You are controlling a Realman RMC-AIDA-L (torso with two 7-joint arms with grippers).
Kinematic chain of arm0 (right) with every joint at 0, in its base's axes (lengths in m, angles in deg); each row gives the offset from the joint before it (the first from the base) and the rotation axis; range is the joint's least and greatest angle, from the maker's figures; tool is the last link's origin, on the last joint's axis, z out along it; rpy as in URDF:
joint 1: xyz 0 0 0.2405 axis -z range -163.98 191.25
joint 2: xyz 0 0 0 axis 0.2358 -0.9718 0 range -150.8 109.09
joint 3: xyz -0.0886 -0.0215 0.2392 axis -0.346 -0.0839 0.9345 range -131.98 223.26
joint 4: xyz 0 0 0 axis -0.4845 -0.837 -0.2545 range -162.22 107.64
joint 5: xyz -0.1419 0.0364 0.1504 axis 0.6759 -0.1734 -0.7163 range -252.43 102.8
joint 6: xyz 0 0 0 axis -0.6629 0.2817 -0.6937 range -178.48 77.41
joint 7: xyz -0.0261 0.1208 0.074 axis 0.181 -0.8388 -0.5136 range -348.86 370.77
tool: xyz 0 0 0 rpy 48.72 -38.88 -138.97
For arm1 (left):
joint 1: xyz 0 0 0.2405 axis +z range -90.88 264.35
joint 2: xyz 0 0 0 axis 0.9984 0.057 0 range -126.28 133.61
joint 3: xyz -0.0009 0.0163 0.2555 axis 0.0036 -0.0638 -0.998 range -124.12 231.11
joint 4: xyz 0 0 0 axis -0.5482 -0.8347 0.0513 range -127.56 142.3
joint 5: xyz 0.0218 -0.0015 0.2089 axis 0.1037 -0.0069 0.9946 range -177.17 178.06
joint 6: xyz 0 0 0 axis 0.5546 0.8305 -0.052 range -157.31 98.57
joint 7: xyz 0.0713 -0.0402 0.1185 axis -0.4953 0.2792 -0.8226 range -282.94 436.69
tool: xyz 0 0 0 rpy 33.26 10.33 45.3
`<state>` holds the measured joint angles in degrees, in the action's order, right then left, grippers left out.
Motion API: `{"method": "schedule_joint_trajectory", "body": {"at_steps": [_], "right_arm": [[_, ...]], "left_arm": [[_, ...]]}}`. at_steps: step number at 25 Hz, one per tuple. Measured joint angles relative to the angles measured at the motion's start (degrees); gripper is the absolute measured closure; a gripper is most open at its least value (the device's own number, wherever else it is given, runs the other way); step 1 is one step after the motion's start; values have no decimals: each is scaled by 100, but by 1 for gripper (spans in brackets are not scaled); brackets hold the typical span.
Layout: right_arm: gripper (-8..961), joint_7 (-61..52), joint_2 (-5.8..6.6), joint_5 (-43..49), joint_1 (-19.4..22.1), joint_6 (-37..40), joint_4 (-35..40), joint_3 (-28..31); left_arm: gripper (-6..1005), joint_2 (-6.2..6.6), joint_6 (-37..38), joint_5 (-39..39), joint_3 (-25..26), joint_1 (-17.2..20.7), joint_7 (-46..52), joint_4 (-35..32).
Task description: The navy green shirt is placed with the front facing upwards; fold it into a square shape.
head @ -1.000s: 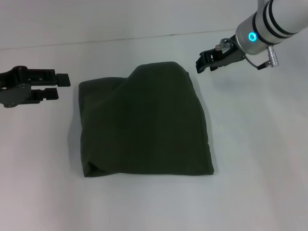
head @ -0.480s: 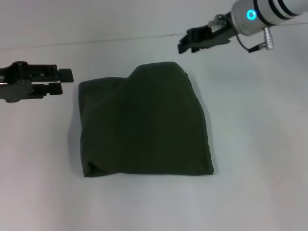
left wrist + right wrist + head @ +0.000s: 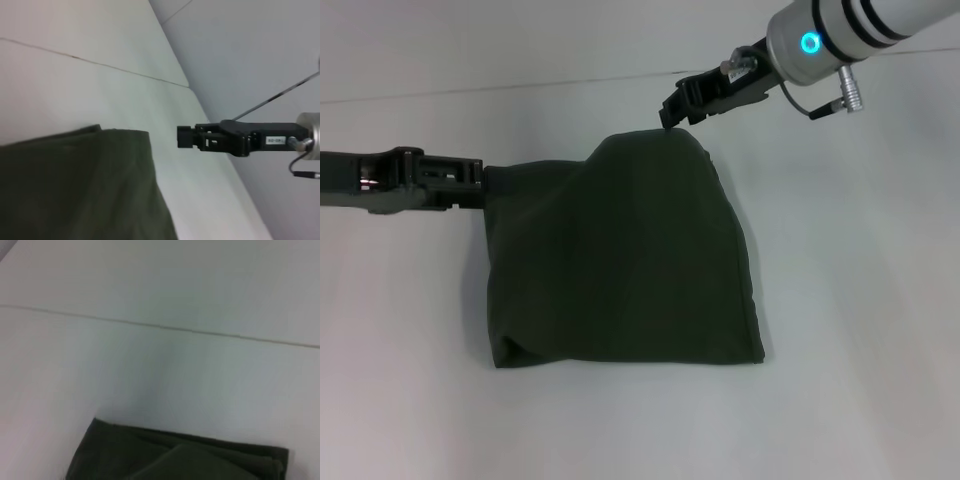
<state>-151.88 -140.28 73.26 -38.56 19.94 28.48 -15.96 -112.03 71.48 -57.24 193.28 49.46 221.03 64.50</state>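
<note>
My left tool (image 3: pixel 470 183) reaches in low from the left side of the head view, its dark fingertips meeting the far left corner of the navy green shirt (image 3: pixel 620 265); I cannot tell whether it is released or clenched on the cloth. My right tool (image 3: pixel 672 112) comes down at a slant from the upper right on a silver arm with a glowing blue ring, its black tip just above the raised far edge of the shirt, and I cannot tell if it touches the fabric or how its fingers stand. In the left wrist view that right tool (image 3: pixel 185 137) shows side-on, hovering a little apart from the shirt's far corner (image 3: pixel 75 185). The shirt lies folded into a rough, slightly lopsided square in the middle of the worktop (image 3: pixel 860 330), plain dark olive cloth facing up, the near edge straight with a small tuck at the near left corner, the far edge humped toward the right. In the right wrist view the shirt's layered folded edge (image 3: pixel 180 455) is seen against the pale surface. The worktop is smooth and white-grey, with a thin seam (image 3: pixel 520 86) running across it beyond the shirt. Behind that seam the surface carries on equally pale, and in the left wrist view a plain light wall (image 3: pixel 250 45) rises behind it.
</note>
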Motion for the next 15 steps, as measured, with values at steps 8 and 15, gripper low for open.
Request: {"method": "schedule_joint_trajectory", "body": {"at_steps": [8,15], "right_arm": [[587,107,-10,-11,-3,-78,33,-71],[586,172,15,21,29,-116,48,-70]], "left_arm": [[371,39,-440,154,-95,-35,-170,-4],[371,-74,-1052,495,-512,-117,-110,-53]]}}
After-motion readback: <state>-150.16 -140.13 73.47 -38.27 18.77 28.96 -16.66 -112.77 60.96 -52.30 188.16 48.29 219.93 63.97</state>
